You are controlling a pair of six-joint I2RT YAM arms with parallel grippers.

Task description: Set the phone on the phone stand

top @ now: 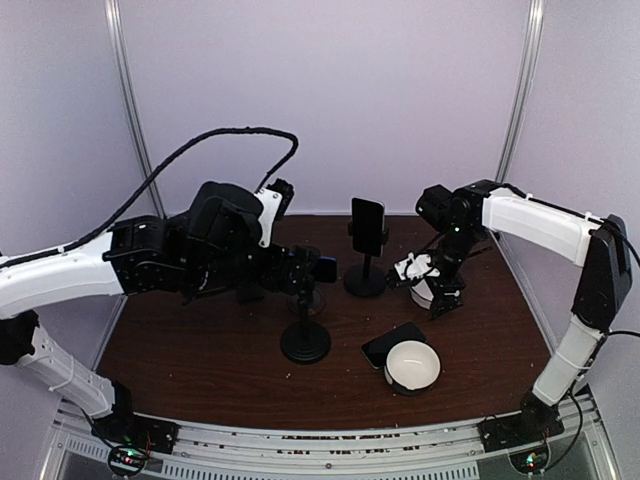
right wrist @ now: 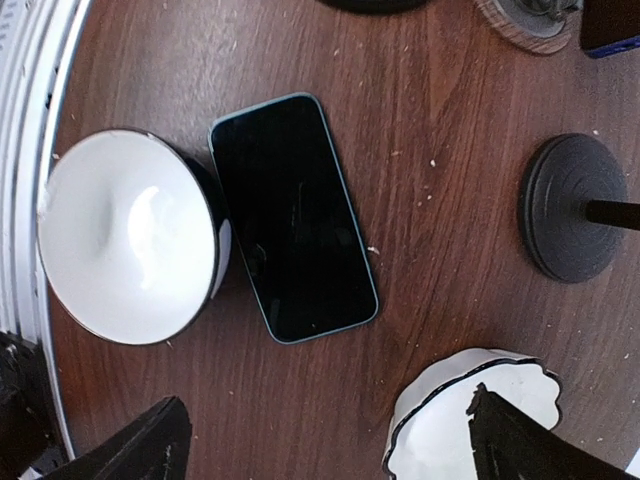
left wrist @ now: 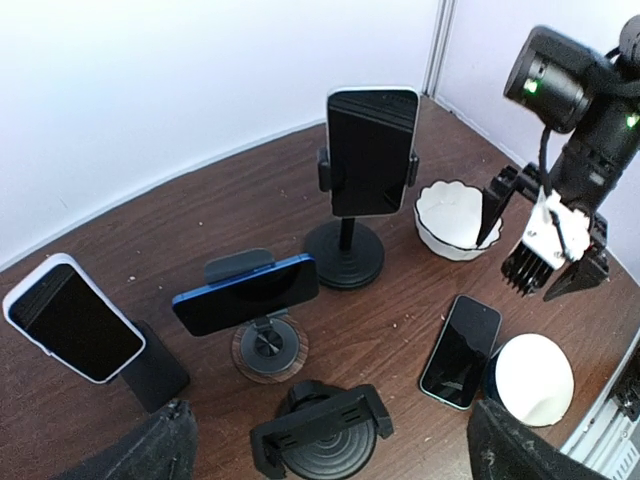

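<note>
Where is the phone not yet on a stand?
In the top view the loose phone lies flat, right of centre near the front, beside the round white bowl.

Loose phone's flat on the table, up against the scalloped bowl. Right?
Not quite. The phone does lie flat on the table, but it rests against the plain round bowl. The scalloped bowl sits apart from it, with bare wood between them. The right wrist view shows this.
</note>
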